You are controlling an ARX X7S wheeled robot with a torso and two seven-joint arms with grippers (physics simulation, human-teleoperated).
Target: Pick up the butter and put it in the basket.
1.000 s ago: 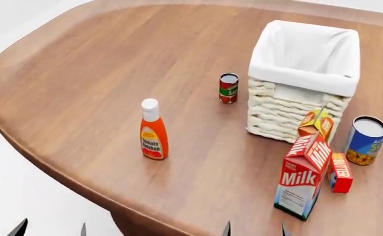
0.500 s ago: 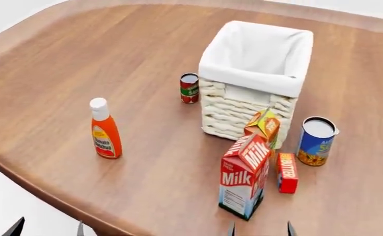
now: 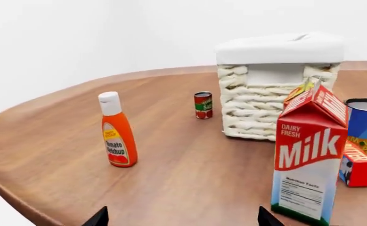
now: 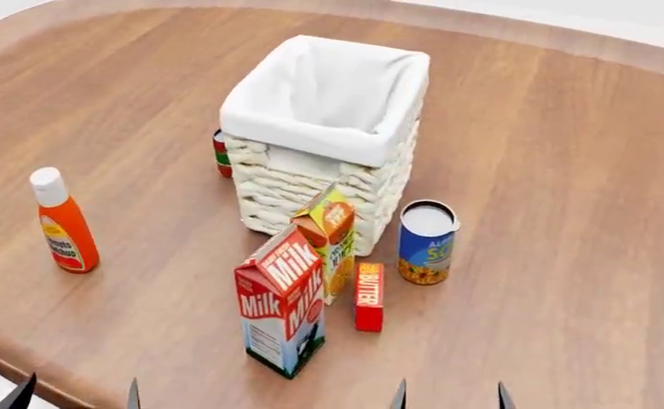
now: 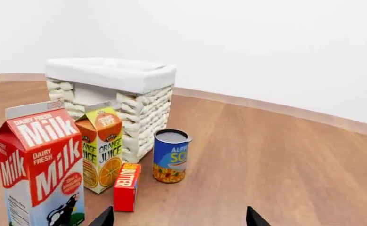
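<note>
The butter (image 4: pixel 369 296) lies on the wooden table (image 4: pixel 559 170) beside the orange juice carton (image 4: pixel 329 240), near the basket (image 4: pixel 326 136). Both grippers' fingertips (image 4: pixel 449 397) stand apart, holding nothing.

A bare simulated room: white walls (image 5: pixel 265 47), one rounded wooden table (image 4: pixel 559 153) set with groceries like milk (image 4: pixel 280 311), ketchup (image 4: pixel 63 221) and a basket (image 4: pixel 320 145).

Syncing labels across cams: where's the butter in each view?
Head view: the butter stands low and centre, between the milk carton and the blue soup can.
Left wrist view: at the right edge, partly hidden behind the milk carton.
Right wrist view: lower left of centre, beside the juice carton.
Shared landmark: the basket.
</note>
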